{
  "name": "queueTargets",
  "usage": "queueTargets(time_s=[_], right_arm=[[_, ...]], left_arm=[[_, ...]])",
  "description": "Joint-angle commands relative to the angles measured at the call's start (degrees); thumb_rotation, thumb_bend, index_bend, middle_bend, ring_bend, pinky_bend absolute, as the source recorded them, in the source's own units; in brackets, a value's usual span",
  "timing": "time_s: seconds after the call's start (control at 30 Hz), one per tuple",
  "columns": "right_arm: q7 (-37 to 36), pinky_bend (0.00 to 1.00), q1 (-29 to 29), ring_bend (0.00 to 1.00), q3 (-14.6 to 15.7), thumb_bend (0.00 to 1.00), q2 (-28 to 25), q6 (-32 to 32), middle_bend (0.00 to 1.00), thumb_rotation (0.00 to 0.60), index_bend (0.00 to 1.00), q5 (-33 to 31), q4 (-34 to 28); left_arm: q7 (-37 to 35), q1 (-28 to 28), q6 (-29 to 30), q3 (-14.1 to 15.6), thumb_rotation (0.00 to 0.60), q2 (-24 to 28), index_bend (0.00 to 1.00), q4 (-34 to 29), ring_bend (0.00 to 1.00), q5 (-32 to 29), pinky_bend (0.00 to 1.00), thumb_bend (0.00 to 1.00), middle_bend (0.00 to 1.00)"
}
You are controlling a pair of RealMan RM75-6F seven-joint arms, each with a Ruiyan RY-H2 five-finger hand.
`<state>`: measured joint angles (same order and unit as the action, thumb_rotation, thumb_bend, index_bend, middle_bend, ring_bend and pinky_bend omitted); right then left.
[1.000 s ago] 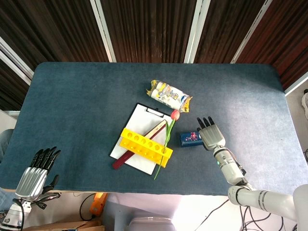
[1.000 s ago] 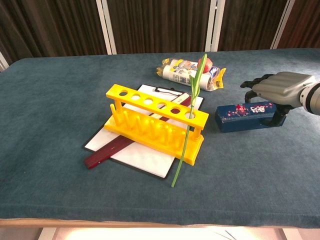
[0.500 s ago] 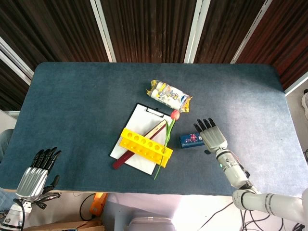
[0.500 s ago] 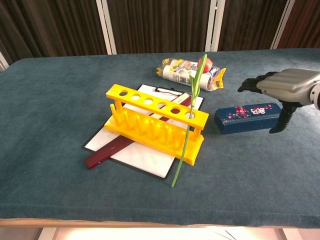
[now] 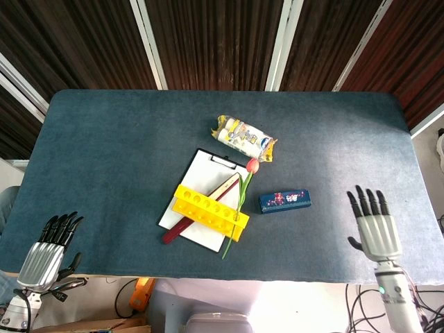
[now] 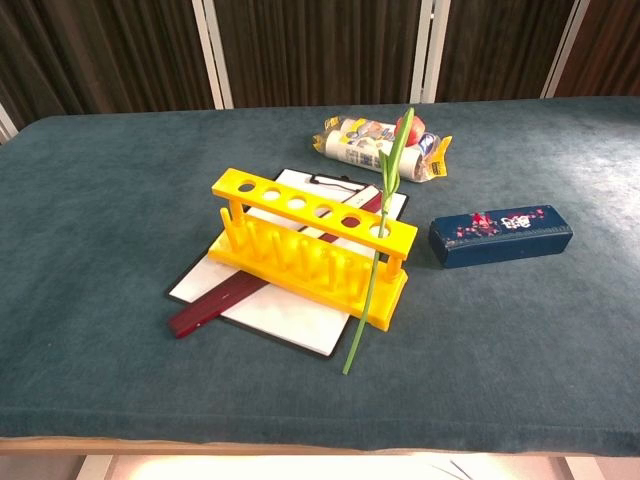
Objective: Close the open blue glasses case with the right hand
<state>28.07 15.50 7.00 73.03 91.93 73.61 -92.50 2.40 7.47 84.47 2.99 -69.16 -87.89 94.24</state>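
Note:
The blue glasses case point(image 5: 285, 200) lies flat on the table with its lid down, right of the yellow rack; the chest view shows its flowered lid point(image 6: 501, 234) shut along its whole length. My right hand point(image 5: 375, 227) hovers near the table's front right edge, well apart from the case, fingers spread and holding nothing. It is out of the chest view. My left hand point(image 5: 47, 251) stays at the front left corner, fingers straight and close together, empty.
A yellow test-tube rack point(image 5: 210, 211) holding a tulip point(image 5: 251, 166) rests on a white clipboard point(image 5: 203, 199) with a dark red strip point(image 6: 226, 301) under it. A snack packet point(image 5: 243, 138) lies behind them. The dark blue cloth point(image 5: 111, 152) covers the table.
My right hand has lifted off the case and drawn back to the front right, leaving the chest view. The case stays where it was, lid down.

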Motion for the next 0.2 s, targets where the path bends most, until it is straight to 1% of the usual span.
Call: queueTargets(time_s=[0.03,0.2], right_arm=[[-7.16,0.00,-5.62,0.00,2.56,0.18,-1.25,4.45,0.00,0.600,0.00,6.57,3.48],[-7.17,0.00,-6.40,0.00,1.44,0.18,-1.36,2.69,0.00,0.600,0.00,7.47,3.80]], left_arm=[[0.02,-0.13,0.17,-0.03,0.600,0.17,0.00,-0.16,0.00,-0.06,0.02,0.40,0.00],[0.14,-0.39,0.34,-0.10,0.600,0.46,0.00,-0.51,0.00,-0.37,0.02,0.41,0.00]])
